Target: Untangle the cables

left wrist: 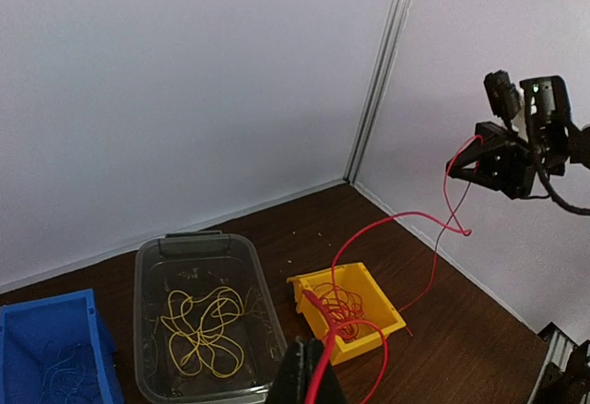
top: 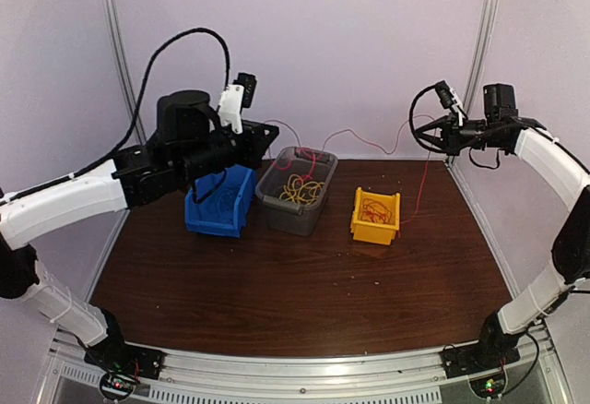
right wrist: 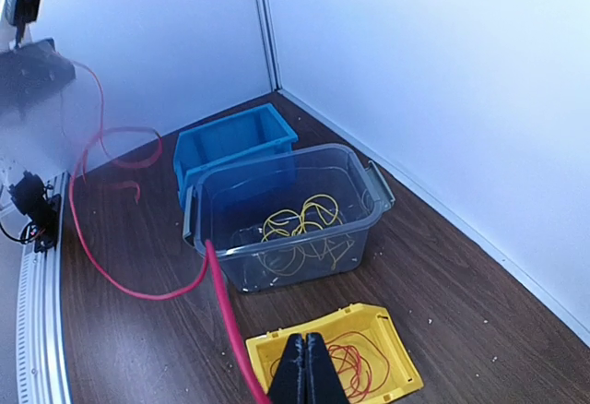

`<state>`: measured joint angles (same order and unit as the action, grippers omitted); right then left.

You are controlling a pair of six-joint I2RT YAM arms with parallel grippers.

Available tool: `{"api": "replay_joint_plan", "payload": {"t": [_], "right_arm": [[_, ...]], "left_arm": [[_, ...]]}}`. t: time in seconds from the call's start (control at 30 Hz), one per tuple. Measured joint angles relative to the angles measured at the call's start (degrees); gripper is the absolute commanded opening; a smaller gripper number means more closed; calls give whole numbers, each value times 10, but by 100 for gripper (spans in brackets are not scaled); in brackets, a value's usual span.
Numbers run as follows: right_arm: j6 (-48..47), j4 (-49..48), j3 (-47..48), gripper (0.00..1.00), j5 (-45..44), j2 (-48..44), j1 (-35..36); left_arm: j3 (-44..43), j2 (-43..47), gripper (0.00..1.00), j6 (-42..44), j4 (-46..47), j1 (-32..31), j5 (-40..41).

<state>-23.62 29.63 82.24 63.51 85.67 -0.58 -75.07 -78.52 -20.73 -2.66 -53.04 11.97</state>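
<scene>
From overhead, a thin red cable (top: 355, 131) hangs in loose waves between the two raised arms, above the far half of the dark brown wood-grain surface (top: 304, 303). At the right, a further strand drops towards a small yellow plastic bin (top: 373, 233).

The left wrist view brings the left claw (left wrist: 309, 378) close at the bottom edge of the frame, its fingers pinching that red cable. It also shows fine blue cables (left wrist: 60, 367) lying in the open-topped blue plastic bin (left wrist: 46, 326) at lower left.

In the right wrist view the right claw (right wrist: 304, 372) sits at bottom centre with its fingers pressed together. The red cable runs up along their left side. The left wrist view, at its upper right, shows the cable meeting that claw, so it is pinched there too.

A translucent grey plastic tub (top: 290, 219) with moulded handles holds a loose coil of yellow-orange cables (top: 302, 189). The yellow bin holds a tangle of red cables (top: 373, 208). The containers look smooth and rigid, the cables glossy and string-like.
</scene>
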Motion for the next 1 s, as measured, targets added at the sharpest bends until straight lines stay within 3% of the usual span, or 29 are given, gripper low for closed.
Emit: {"api": "replay_joint_plan", "payload": {"t": [0.17,0.47,0.63,0.87,1.0], "right_arm": [[57,-53,15,0,-1,22,29],[137,-102,69,0,-6,70,75],[150,-93,106,0,-12,32,75],[141,-85,69,0,-29,-68,75],[128,-95,54,0,-45,-52,76]], "left_arm": [[-38,-111,0,-2,37,0,-45],[-135,-202,0,-18,113,0,-91],[-150,-232,0,-34,155,0,-106],[-150,-260,0,-50,193,0,-131],[-165,-274,0,-58,202,0,-139]]}}
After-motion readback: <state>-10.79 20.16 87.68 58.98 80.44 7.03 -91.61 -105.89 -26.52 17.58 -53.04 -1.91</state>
